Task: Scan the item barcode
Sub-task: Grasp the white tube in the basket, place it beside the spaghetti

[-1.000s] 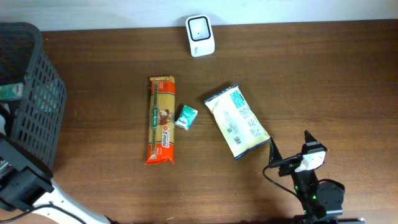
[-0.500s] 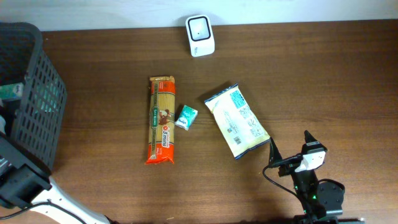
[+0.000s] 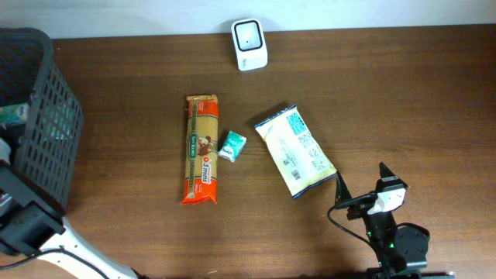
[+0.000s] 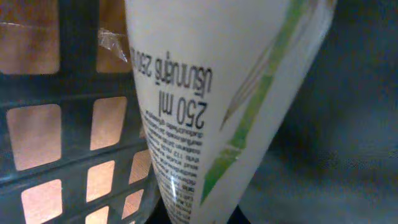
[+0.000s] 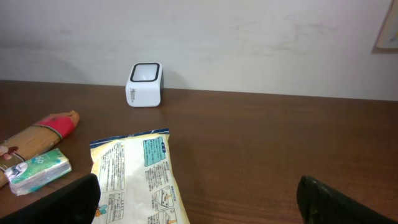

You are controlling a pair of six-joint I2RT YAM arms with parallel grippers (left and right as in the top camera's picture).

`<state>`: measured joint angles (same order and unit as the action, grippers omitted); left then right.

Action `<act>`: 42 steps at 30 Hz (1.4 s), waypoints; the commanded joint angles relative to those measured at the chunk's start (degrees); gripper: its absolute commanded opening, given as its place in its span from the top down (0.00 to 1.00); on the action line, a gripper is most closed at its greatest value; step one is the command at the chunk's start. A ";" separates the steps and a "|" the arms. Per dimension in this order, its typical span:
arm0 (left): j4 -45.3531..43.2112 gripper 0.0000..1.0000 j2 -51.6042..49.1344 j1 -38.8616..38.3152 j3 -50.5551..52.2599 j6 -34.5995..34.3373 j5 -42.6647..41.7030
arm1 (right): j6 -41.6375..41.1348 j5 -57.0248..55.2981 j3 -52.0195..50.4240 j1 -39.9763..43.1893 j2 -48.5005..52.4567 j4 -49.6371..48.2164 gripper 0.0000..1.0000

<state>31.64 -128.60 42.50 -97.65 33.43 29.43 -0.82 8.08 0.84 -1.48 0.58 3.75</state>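
Well, your left gripper (image 4: 199, 219) is down inside the black plastic mesh basket (image 3: 48, 116) at the far left of the brown wooden table (image 3: 403, 93). Its fingers are together, seemingly pinching the narrow end of the white plastic tube with a green stripe (image 4: 205, 93) (the contact sits at the very bottom of the wrist view, so take that grip as likely, not proven). A pinch so near one end could let the tube swing or slip on the lift, or catch the basket wall close beside it.

Further right lie the long orange-and-red spaghetti packet (image 3: 201, 151), the small teal-and-white packet (image 3: 232, 145), the white boxy barcode scanner (image 3: 249, 33) at the far edge, and the white-and-blue foil pouch (image 3: 296, 151); a low carry could knock them. Your right gripper (image 3: 361, 180) sits at the near right, fingers spread wide, holding nothing.

The tube's long axis runs from the fingers up through the wrist view, leaning slightly right. Its print reads upside down and no barcode shows, so it may meet the scanner facing wrongly.
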 commanded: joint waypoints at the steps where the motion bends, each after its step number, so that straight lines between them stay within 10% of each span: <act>1: 1.88 1.00 -0.66 -1.75 2.08 -1.01 -5.57 | 0.17 0.33 -0.52 0.42 -0.37 -0.04 0.01; 13: -0.44 1.00 23.47 -3.78 2.08 -9.86 -21.11 | 0.17 0.33 -0.52 0.42 -0.37 -0.04 0.01; 23: 6.01 1.00 44.48 -23.52 2.08 -29.16 -29.14 | 0.17 0.33 -0.52 0.42 -0.37 -0.04 0.01; 28: 6.71 1.00 44.96 -33.46 2.08 -29.07 -20.48 | 0.17 0.35 -0.52 0.42 -0.37 -0.07 0.01; 32: 10.71 1.00 45.29 -34.18 2.10 -29.20 -29.40 | 0.17 0.35 -0.52 0.42 -0.37 -0.04 0.01; 42: 24.96 1.00 34.07 -42.53 20.59 -48.17 -34.67 | 0.17 0.33 -0.52 0.42 -0.37 -0.07 0.01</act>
<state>56.82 -92.23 1.26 -80.97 -8.12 -4.25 -0.86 8.08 0.84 -1.48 0.58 3.75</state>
